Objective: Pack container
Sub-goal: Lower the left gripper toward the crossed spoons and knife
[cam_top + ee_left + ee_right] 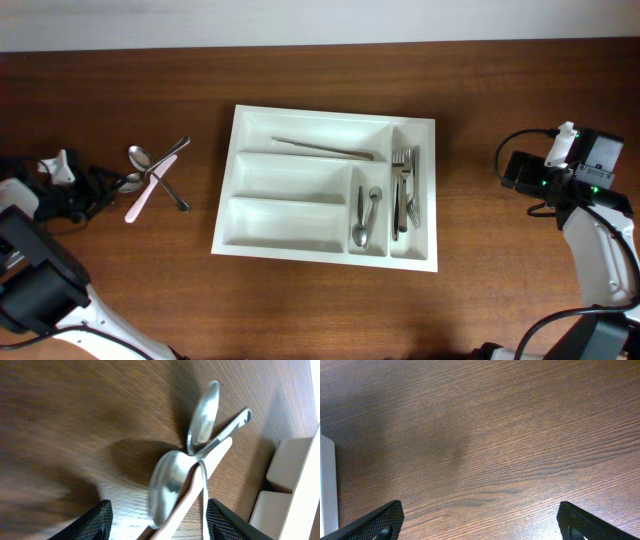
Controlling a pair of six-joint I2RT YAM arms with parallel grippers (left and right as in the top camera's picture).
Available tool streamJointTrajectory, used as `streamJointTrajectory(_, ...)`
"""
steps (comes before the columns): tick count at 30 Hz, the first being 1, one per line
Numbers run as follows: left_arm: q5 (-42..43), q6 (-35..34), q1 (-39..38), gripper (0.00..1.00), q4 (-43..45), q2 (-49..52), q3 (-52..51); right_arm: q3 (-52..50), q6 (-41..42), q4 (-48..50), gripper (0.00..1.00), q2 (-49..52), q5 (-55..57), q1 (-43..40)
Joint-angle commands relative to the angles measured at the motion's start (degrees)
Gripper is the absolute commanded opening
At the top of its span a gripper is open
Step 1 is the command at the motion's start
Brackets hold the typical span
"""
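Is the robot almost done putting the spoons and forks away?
Maybe halfway. Done: forks, spoons and one long thin piece lie in the tray. In hand: nothing yet; the left gripper is open over the pile on the table, and the right gripper is open, holding nothing. Left: that pile of spoons and a pink-handled piece.

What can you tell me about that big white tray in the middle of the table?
The tray is white, rectangular, plastic-looking, lying flat on the wooden table, slightly skewed. Five compartments: three long, two upright. The top long one holds a slim utensil, the short upright one spoons, the rightmost forks; the other two are bare.
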Motion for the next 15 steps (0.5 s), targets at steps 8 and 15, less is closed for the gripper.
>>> streamJointTrajectory(8,-1.05,-0.39,-1.66,0.53,1.25,0.76,-0.39,0.66,-0.37,-0.02,0.99,0.31,-0.28,-0.31)
streamJointTrajectory(15,-3.04,-0.76,-1.66,0.49,1.27,0.79,-0.39,0.66,-0.37,-0.02,0.99,0.31,-0.28,-0.31)
